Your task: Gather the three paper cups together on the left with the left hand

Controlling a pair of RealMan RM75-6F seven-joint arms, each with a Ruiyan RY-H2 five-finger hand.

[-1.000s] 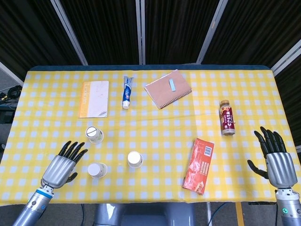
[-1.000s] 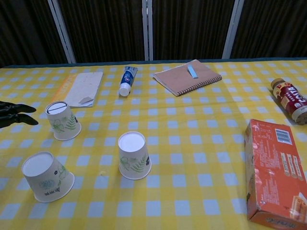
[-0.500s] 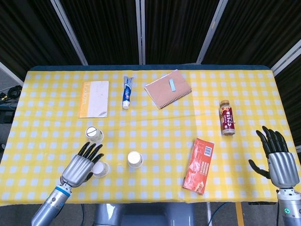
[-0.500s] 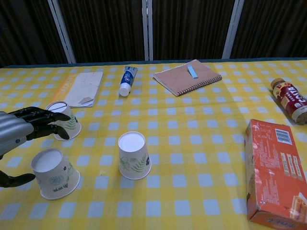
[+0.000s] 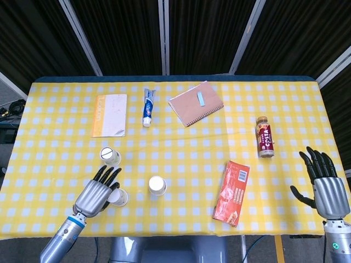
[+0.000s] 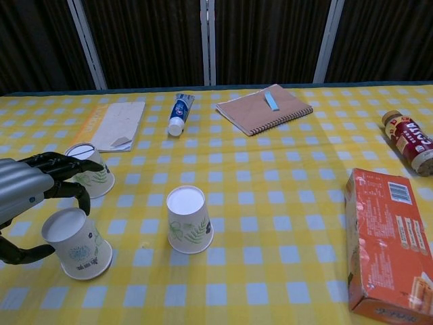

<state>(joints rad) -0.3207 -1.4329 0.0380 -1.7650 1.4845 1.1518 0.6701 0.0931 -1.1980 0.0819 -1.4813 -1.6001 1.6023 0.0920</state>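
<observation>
Three paper cups stand upside down on the yellow checked table at the front left. The far cup [image 5: 110,156] [image 6: 91,170] and the middle cup [image 5: 157,185] [image 6: 188,219] stand free. My left hand [image 5: 96,192] [image 6: 32,191] wraps around the nearest cup [image 5: 119,197] [image 6: 76,244], fingers curled over its far side and thumb against its near side. That cup leans slightly. My right hand [image 5: 328,189] hovers at the table's right front edge, fingers spread and holding nothing; the chest view does not show it.
An orange box [image 5: 232,193] [image 6: 385,244] lies at the front right, with a brown bottle [image 5: 265,137] on its side beyond it. Along the back lie a notepad [image 5: 109,114], a toothpaste tube [image 5: 148,107] and a spiral notebook [image 5: 196,102].
My left hand moved in from the left over the nearest cup and curled its fingers around it. The cup shifted slightly right and tipped. The right hand barely moved.
</observation>
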